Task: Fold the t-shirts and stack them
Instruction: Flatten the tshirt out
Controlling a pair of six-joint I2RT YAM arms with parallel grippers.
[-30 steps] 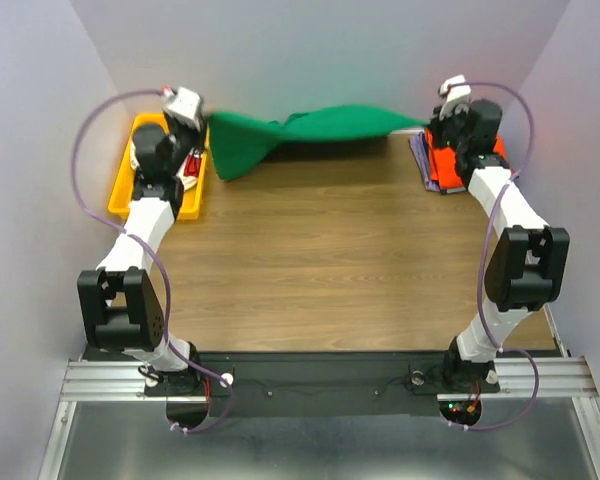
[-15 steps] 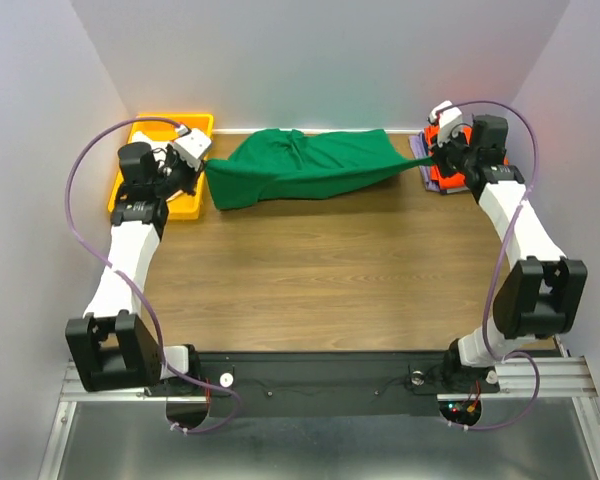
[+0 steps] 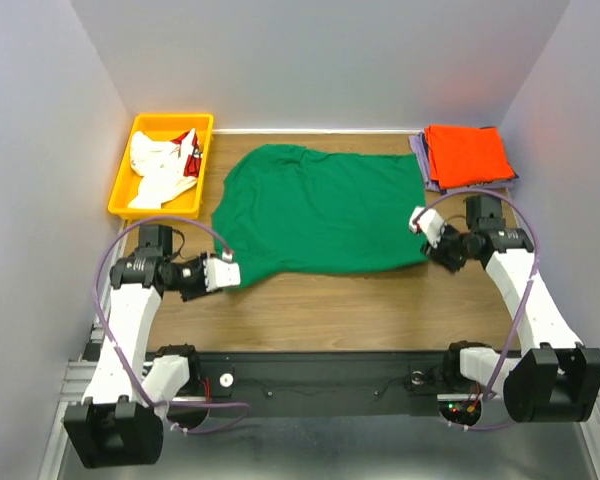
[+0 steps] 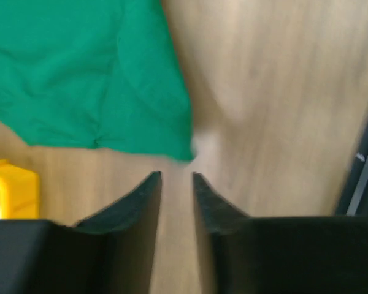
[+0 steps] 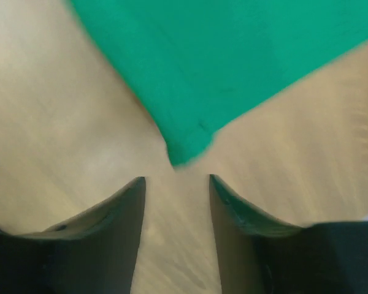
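A bright green t-shirt [image 3: 320, 210] lies spread flat on the wooden table. Just off its near left corner [image 4: 184, 150] my left gripper [image 3: 228, 272] stands open, nothing between its fingers. My right gripper [image 3: 420, 222] is open too, just off the shirt's near right corner [image 5: 184, 150], with bare table between the fingers. An orange folded t-shirt [image 3: 466, 155] rests on a lavender one [image 3: 420, 160] at the far right. White t-shirts with red [image 3: 165, 165] lie bunched in the yellow bin [image 3: 123, 195].
The yellow bin stands at the far left corner, its corner showing in the left wrist view [image 4: 12, 196]. Grey walls close in the table on three sides. A black rail [image 3: 320, 365] runs along the near edge.
Both arms pulled the green shirt from the back of the table toward the near side and laid it flat. Both grippers, shut on its corners before, have let go and stand open.
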